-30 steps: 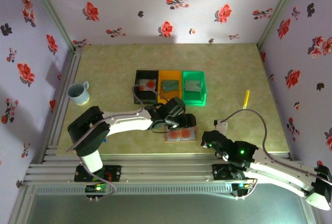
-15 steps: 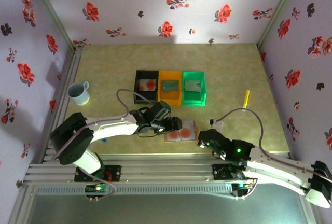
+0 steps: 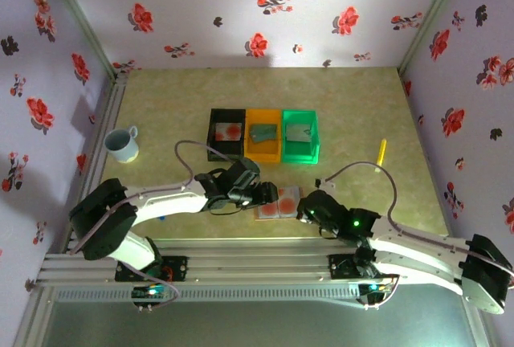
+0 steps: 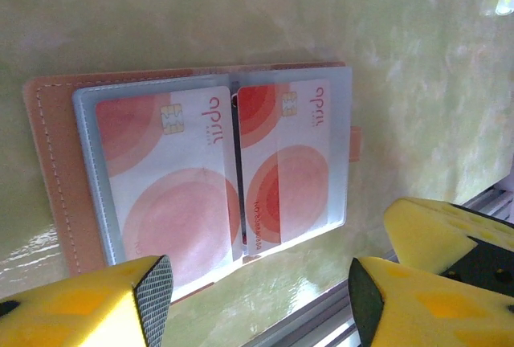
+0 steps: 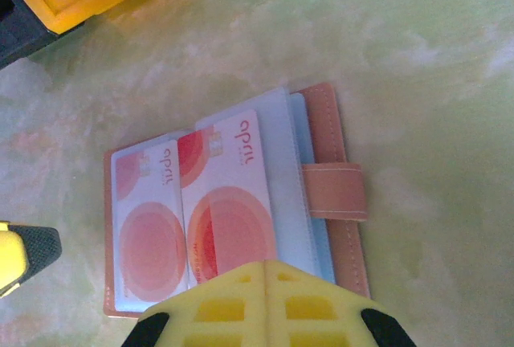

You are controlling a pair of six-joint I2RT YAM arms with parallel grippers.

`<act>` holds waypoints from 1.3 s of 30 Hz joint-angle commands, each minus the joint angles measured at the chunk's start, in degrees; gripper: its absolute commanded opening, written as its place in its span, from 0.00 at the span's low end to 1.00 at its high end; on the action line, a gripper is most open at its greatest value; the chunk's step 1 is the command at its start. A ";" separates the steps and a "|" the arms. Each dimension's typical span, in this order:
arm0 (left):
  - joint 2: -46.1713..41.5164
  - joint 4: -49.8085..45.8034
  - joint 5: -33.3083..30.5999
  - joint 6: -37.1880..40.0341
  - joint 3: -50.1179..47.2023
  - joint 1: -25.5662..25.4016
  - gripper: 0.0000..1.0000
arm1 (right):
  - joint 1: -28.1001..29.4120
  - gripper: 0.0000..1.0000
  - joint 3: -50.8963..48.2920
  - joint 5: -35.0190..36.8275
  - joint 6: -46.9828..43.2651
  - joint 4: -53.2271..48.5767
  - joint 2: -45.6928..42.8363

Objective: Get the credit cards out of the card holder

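The card holder [image 3: 280, 202] lies open and flat near the table's front edge, pinkish-tan outside [image 4: 48, 162] with clear blue-grey sleeves. Two credit cards sit side by side in the sleeves, one on the left [image 4: 165, 178] and one on the right [image 4: 285, 162]. A strip of the right one beside the fold looks brighter. My left gripper [image 4: 261, 299] is open and hovers just off the holder's near edge, holding nothing. My right gripper [image 5: 265, 307] is shut and empty, its tips over the near edge of the holder [image 5: 337, 130], next to the strap [image 5: 333, 190].
Black [image 3: 226, 132], orange [image 3: 263, 134] and green [image 3: 299, 136] bins stand in a row behind the holder, and the black one holds a card. A cup [image 3: 122, 143] stands at the left and a yellow pen [image 3: 381, 153] at the right. The metal rail runs just in front.
My left gripper has drawn back left off the holder, and its jaws have narrowed a little. My right arm has reached left up to the holder's right side, still shut.
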 commanded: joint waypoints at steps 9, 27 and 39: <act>0.96 2.24 -1.07 -1.67 1.14 -0.62 0.57 | -6.84 0.00 2.98 -7.58 0.23 4.78 6.79; 4.20 2.68 -0.49 -2.03 3.37 -1.64 0.55 | -12.15 0.00 -0.21 -11.57 -0.38 8.49 9.60; 6.04 2.59 0.12 -1.94 4.95 -1.95 0.54 | -12.82 0.00 -3.29 -11.04 0.01 9.82 10.53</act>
